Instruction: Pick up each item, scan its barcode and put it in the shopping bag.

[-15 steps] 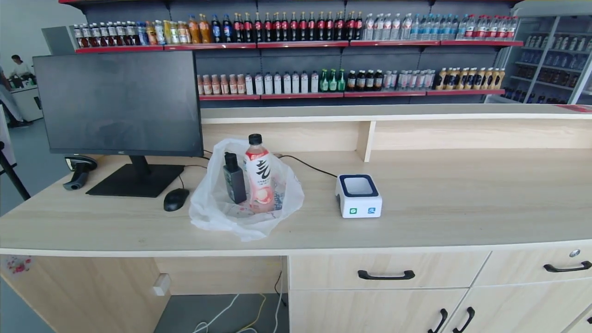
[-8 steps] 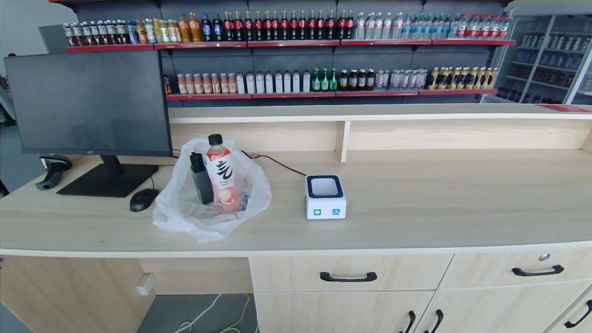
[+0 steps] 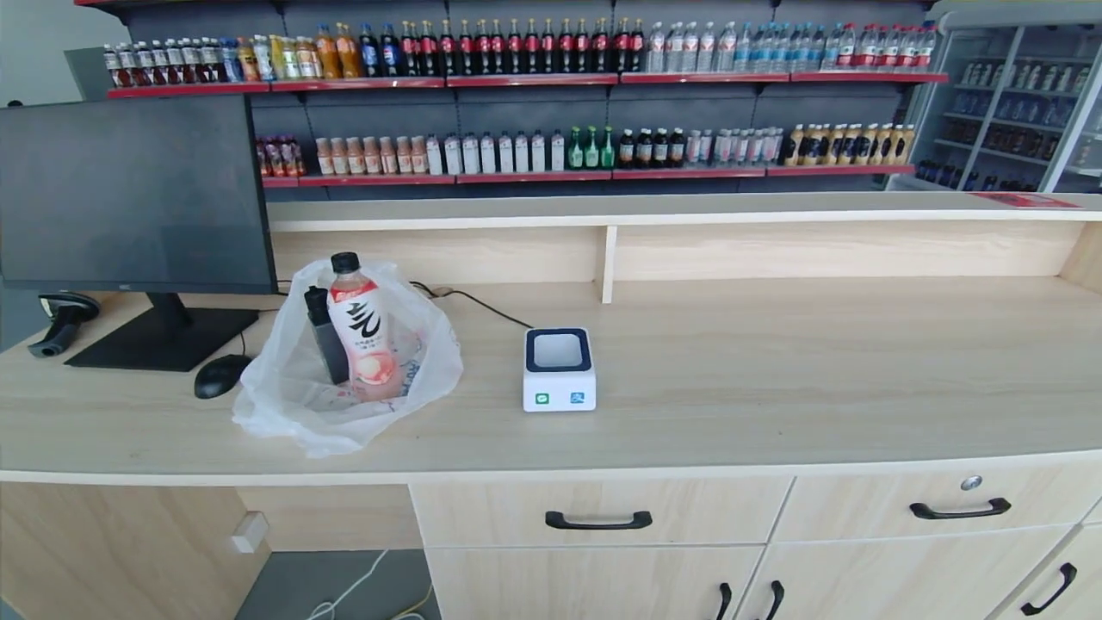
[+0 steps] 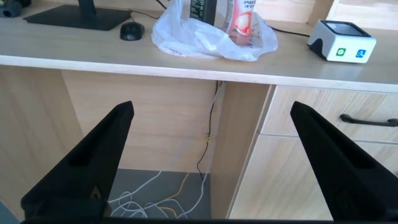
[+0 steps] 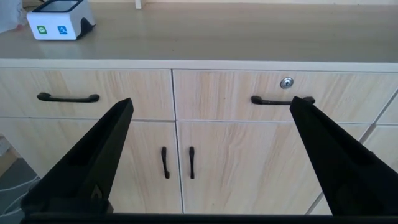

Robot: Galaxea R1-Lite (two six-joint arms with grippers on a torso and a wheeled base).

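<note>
A translucent white shopping bag (image 3: 284,405) sits on the wooden counter (image 3: 775,370), left of centre. Inside it stand a pink drink bottle (image 3: 362,336) with a black cap and a dark slim bottle (image 3: 325,340) beside it. The white barcode scanner box (image 3: 559,368) is just right of the bag. My left gripper (image 4: 211,162) is open and empty, low in front of the counter, facing the bag (image 4: 205,40) and the scanner (image 4: 342,42). My right gripper (image 5: 208,155) is open too, facing the drawers below the scanner (image 5: 59,22).
A monitor (image 3: 129,189), a mouse (image 3: 221,376) and a handheld scanner (image 3: 56,323) occupy the counter's left end. The counter's right half is bare wood. Drawers with black handles (image 3: 598,520) front the counter; cables (image 4: 186,186) hang in the knee space. Drink shelves (image 3: 551,82) line the back wall.
The whole head picture has slid left, so the camera has moved sideways to the right. The bag, bottles and scanner keep their places on the counter.
</note>
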